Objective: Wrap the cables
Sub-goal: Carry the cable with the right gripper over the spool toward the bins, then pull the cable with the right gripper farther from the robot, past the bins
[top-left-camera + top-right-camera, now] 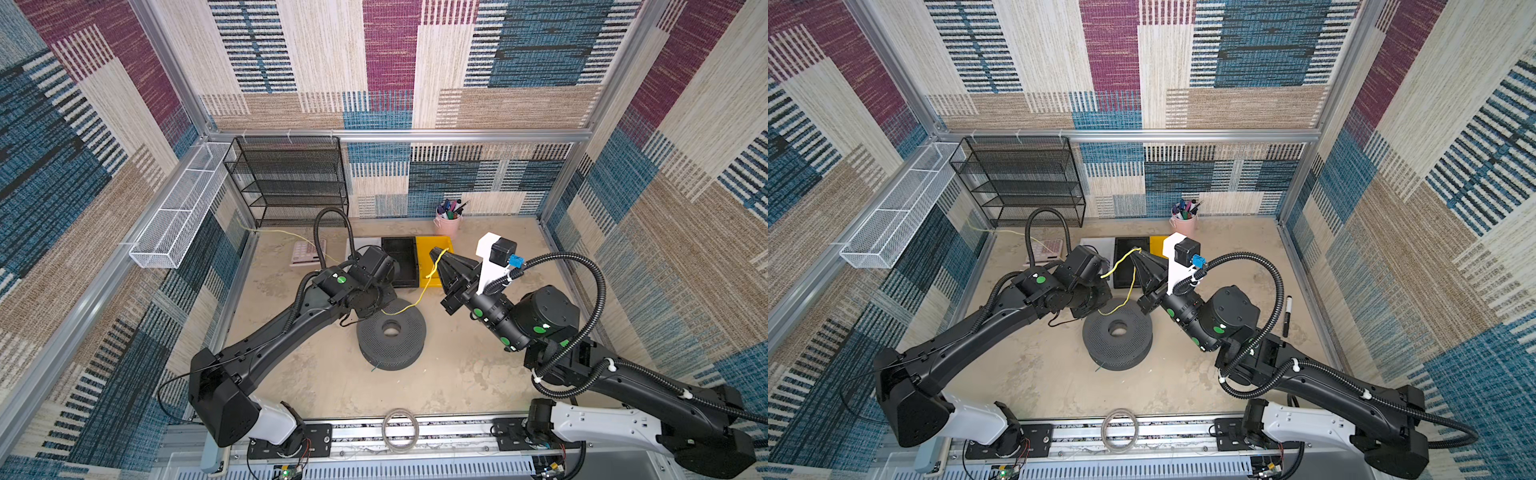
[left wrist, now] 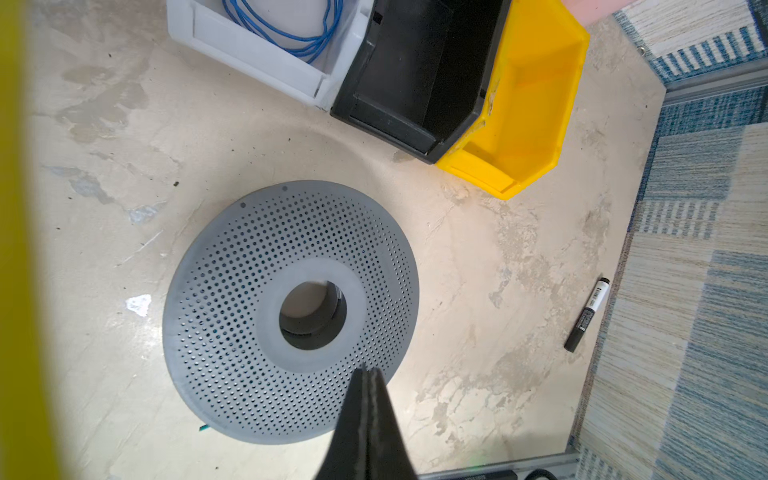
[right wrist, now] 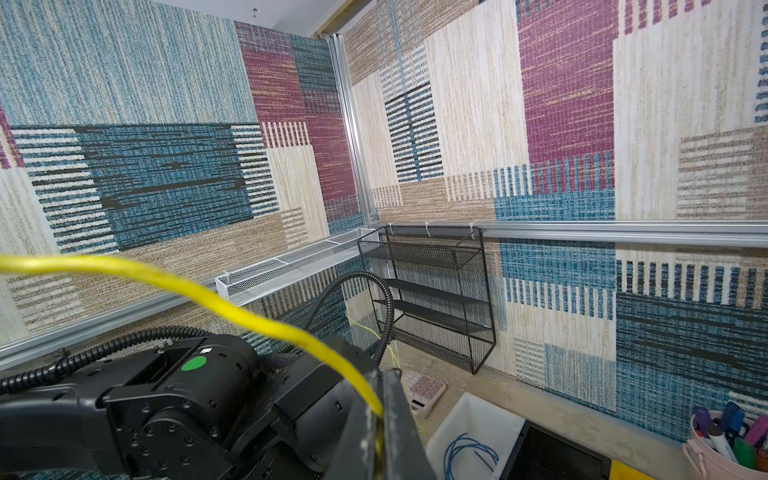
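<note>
LIFTING THE SLACK: The right claw [image 1: 434, 250] stands raised above the tabletop with its jaws pinched on the yellow cable [image 3: 232, 309], which the right wrist view shows running between them. From that grip one strand drops toward the perforated grey spool [image 1: 390, 332], which sits below the claw and on the side nearer the arms' bases. The strand then bends off under the left arm's wrist. The lift looks meant to take up slack and keep the wire clear of the spool's flange before a turn is laid around it. A farther stretch trails past the calculator [image 1: 307, 251] toward the far-left corner, so much of the cable is judged yet to be wound.

The left claw [image 2: 368, 370] hovers over the spool's rim, jaws pressed together with nothing visible between them. A yellow blur along the edge of its wrist view suggests the cable passes close to that camera and is not in the grip.

The blue cable [image 2: 291, 37] lies coiled in the white bin [image 2: 257, 58], beyond both claws and beside the black bin [image 2: 415, 83] and yellow bin [image 2: 532, 104].
</note>
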`<state>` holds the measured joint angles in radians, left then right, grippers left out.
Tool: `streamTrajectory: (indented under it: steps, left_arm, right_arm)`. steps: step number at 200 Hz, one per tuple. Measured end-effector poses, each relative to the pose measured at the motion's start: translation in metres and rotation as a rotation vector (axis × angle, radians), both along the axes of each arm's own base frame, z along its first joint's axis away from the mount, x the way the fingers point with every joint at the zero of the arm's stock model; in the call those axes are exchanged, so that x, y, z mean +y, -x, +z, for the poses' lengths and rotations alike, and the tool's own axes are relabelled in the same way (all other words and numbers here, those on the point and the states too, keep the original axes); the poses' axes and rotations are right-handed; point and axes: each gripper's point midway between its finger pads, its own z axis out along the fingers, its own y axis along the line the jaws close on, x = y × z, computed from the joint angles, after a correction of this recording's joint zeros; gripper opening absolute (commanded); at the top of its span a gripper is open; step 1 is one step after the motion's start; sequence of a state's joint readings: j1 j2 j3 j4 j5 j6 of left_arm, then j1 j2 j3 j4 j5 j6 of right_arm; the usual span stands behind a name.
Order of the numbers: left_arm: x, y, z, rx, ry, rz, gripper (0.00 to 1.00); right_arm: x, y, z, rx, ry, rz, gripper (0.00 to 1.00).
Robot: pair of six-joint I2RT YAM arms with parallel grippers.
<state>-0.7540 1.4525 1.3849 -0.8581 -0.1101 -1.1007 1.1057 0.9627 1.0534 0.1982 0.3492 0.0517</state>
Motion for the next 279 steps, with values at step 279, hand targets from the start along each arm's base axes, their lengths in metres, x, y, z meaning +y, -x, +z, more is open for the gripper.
streamTrajectory:
  steps: [279]
  left_arm:
    - [0.037, 0.018, 0.014, -0.109, -0.023, 0.095, 0.00]
  right_arm:
    - [-0.066, -0.024, 0.007, 0.049, -0.013, -0.133, 0.00]
